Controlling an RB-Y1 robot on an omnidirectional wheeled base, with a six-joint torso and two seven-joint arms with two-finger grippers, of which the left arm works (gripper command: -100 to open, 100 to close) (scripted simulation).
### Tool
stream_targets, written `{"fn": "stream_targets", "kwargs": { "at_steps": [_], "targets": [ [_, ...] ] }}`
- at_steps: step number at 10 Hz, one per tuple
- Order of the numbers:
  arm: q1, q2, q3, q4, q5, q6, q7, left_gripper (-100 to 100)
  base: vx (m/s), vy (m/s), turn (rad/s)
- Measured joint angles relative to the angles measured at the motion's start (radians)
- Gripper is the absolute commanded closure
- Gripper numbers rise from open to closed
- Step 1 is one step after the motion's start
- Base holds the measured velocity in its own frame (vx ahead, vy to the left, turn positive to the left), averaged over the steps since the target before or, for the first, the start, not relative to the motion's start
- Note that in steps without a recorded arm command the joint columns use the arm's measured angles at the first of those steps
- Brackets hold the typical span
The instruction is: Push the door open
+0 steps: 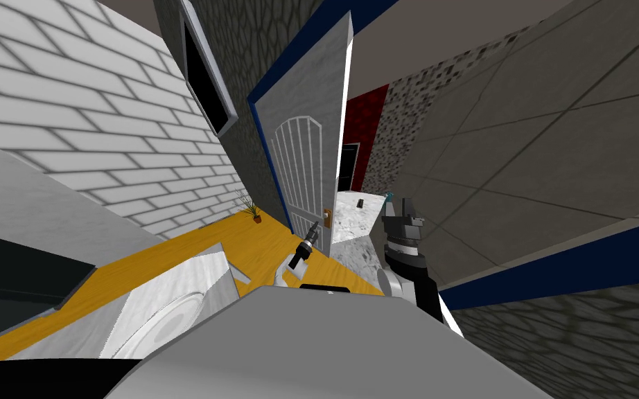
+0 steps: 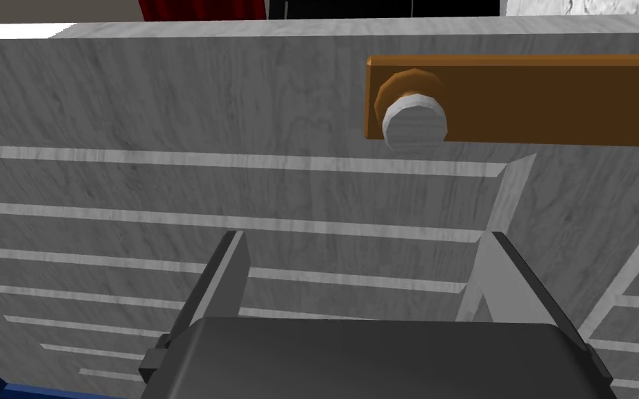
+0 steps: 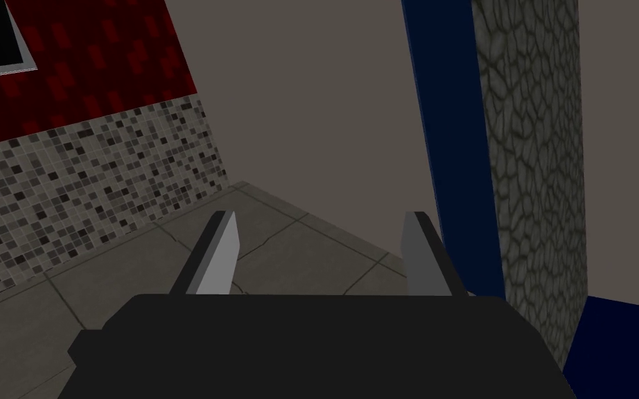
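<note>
On the orange floor (image 1: 172, 256) at far left, by the brick wall (image 1: 68, 104), a small pot (image 1: 258, 219) holding a thin green plant (image 1: 247, 202) was noted. Next, the grey panelled door (image 1: 304, 145) was recorded ajar, with a red wall (image 1: 363, 125) seen past its free edge. The left gripper (image 1: 314, 228) was found near the door's knob (image 1: 326, 213), fingers spread, nothing held. The knob's brown plate (image 2: 519, 100) was resolved in the left wrist view. Further right, the right gripper (image 1: 400, 208) was logged with blades apart, empty.
</note>
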Motion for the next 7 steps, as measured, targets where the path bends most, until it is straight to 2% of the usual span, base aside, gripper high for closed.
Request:
{"fn": "stream_targets", "kwargs": {
  "at_steps": [1,2,5,7],
  "targets": [
    [-0.014,0.0,-0.01,0.029,0.0,-0.001,0.002,-100,0.074,0.152,-0.115],
    [-0.023,0.0,-0.022,0.045,0.0,0.007,0.003,-100,0.036,0.026,0.037],
    [-0.05,0.005,-0.04,0.09,0.002,0.016,0.01,-100,0.003,-0.001,-0.009],
    [-0.052,0.007,-0.042,0.095,0.003,0.015,0.012,-100,0.003,0.0,0.008]
  ]
}}
